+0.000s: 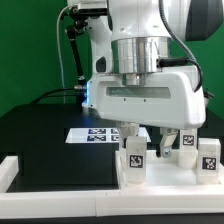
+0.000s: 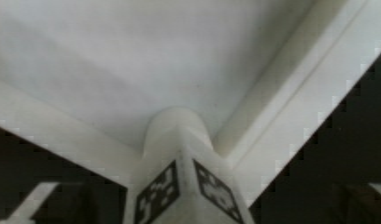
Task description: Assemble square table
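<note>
Hovering low over the square tabletop [image 1: 150, 172], the Panda arm's hand [image 1: 135, 140] comes down on a white leg block [image 1: 133, 157] that stands upright at the slab's near left corner, its tag facing the camera. The fingers sit just above or against the block's top; they are open, not closed on it.

The tabletop lies on the black desk [image 1: 40, 125] toward the exterior view's right and near side, with more tagged leg blocks [image 1: 208, 157] standing at its other corners. The marker board [image 1: 92, 134] lies flat on the desk just beyond, and a long white border bar [image 1: 8, 170] sits at the near left.

The wrist view adds what the exterior view cannot: looking straight down the leg [image 2: 178, 165], it shows two tagged faces of the block and the slab's raised rim [image 2: 285, 90] running beside it, so the leg appears to stand upright on the tabletop's surface. It shows the fingers only at its bottom corners, though, and hides the other blocks.
</note>
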Controlling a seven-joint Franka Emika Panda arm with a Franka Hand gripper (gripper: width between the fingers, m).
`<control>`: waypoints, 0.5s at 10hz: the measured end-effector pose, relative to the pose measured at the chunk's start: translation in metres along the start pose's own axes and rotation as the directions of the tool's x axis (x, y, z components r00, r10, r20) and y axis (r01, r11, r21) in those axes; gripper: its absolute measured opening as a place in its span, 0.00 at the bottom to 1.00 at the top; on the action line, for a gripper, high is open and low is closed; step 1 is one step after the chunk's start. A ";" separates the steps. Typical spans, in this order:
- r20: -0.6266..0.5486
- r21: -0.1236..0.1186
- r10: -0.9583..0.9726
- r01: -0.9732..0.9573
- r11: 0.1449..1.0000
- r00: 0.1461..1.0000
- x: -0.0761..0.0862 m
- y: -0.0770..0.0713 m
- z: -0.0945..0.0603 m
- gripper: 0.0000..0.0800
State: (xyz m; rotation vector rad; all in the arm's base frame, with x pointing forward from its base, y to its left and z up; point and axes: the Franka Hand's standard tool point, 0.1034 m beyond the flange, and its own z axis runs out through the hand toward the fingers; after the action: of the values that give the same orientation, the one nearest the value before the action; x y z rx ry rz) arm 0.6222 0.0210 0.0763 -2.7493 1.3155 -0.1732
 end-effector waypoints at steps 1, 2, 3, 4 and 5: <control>-0.001 -0.001 -0.080 0.080 0.997 0.997 0.000 0.000 0.000 0.81; -0.002 -0.001 -0.179 0.179 0.984 0.984 0.002 0.001 0.000 0.81; -0.025 -0.006 -0.399 0.399 0.917 0.916 0.008 0.003 0.001 0.81; -0.028 -0.012 -0.502 0.502 0.865 0.864 0.009 0.004 0.004 0.81; -0.028 -0.009 -0.463 0.463 0.886 0.886 0.009 0.003 0.004 0.81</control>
State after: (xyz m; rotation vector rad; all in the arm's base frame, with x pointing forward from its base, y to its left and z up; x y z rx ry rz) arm 0.6257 0.0125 0.0720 -3.0213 0.6331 -0.2427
